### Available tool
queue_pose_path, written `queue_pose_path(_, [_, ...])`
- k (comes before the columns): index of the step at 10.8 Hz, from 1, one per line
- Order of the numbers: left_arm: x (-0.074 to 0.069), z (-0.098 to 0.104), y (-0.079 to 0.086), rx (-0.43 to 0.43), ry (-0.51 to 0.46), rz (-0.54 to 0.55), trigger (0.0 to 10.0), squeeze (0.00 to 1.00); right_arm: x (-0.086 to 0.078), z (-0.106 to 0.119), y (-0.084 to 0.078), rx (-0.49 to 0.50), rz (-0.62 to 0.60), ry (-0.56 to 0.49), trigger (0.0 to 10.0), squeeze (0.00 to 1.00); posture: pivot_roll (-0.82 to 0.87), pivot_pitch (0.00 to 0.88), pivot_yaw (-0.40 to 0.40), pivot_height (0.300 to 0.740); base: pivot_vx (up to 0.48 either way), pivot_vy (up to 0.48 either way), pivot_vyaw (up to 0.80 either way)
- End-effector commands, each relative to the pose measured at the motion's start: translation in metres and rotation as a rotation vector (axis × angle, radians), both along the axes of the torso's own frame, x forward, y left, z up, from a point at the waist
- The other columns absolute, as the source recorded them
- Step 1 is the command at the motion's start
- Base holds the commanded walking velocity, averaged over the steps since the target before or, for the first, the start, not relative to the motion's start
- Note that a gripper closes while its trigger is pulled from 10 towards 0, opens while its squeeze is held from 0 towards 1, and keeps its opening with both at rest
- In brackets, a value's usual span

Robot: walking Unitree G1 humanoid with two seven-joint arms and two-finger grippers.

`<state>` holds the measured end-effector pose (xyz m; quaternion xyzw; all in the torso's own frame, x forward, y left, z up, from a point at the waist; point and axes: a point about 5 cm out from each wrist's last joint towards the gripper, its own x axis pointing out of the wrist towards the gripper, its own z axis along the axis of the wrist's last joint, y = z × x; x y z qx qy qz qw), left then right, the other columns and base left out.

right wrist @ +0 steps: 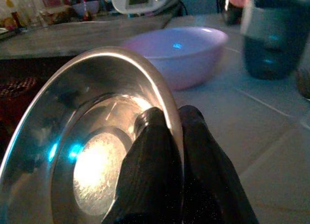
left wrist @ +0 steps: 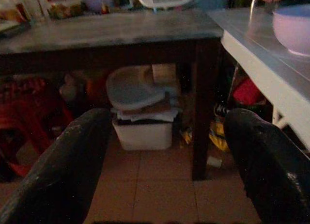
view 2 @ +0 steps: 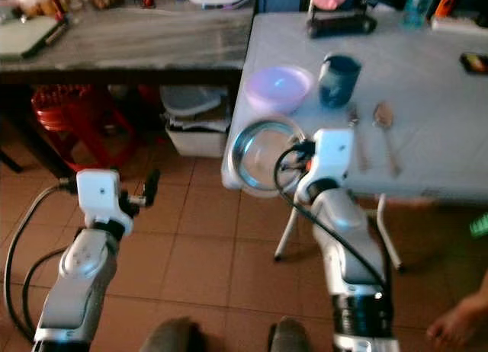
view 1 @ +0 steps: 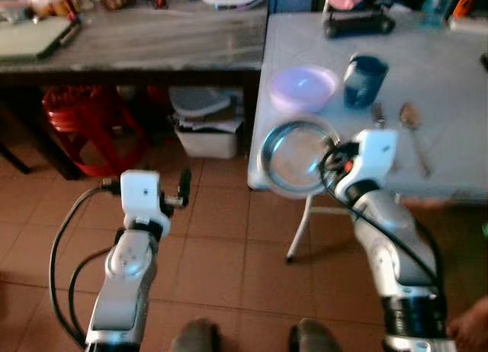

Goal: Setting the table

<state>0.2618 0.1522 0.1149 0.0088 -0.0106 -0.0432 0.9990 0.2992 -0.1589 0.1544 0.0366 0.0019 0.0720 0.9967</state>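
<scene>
Steel plate (view 1: 293, 155) is held tilted in the air above the near left corner of the white table (view 1: 450, 85), jutting past the edge — the right gripper (right wrist: 169, 136) is pinching its rim, one finger inside the dish and one outside. Just behind it a lilac bowl (view 1: 303, 88) is resting on the tabletop, with a dark blue cup (view 1: 364, 80) beside it and a spoon (view 1: 414, 131) to the right. The left gripper (left wrist: 167, 156) is hanging over the tiled floor (view 1: 221, 245), fingers spread wide and holding nothing.

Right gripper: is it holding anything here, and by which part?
Yes. The right gripper is shut on the steel plate, pinching its rim at the near edge of the white table. The left gripper is open, holding nothing.
</scene>
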Motion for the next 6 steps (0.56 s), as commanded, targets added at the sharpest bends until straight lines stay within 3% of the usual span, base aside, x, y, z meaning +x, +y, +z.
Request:
queue_pose_path(1, [-0.002, -0.004, 0.008, 0.022, 0.011, 0.026, 10.0, 0.00, 0.001, 0.012, 0.012, 0.025, 0.049, -0.069, 0.0, 0.00, -0.06, 0.056, 0.064, 0.740, 0.000, 0.480, 0.00])
queue_pose_path(2, [-0.001, -0.003, 0.007, 0.035, 0.004, 0.020, 10.0, 0.00, 0.001, 0.017, 0.011, 0.008, 0.042, -0.108, 0.0, 0.00, -0.06, 0.055, 0.065, 0.740, 0.000, 0.454, 0.00])
queue_pose_path(6, [-0.001, -0.004, 0.005, 0.054, 0.005, -0.005, 10.0, 0.00, 0.000, 0.022, 0.007, -0.020, 0.007, -0.173, 0.0, 0.00, -0.06, 0.059, 0.069, 0.740, 0.382, 0.284, 0.00])
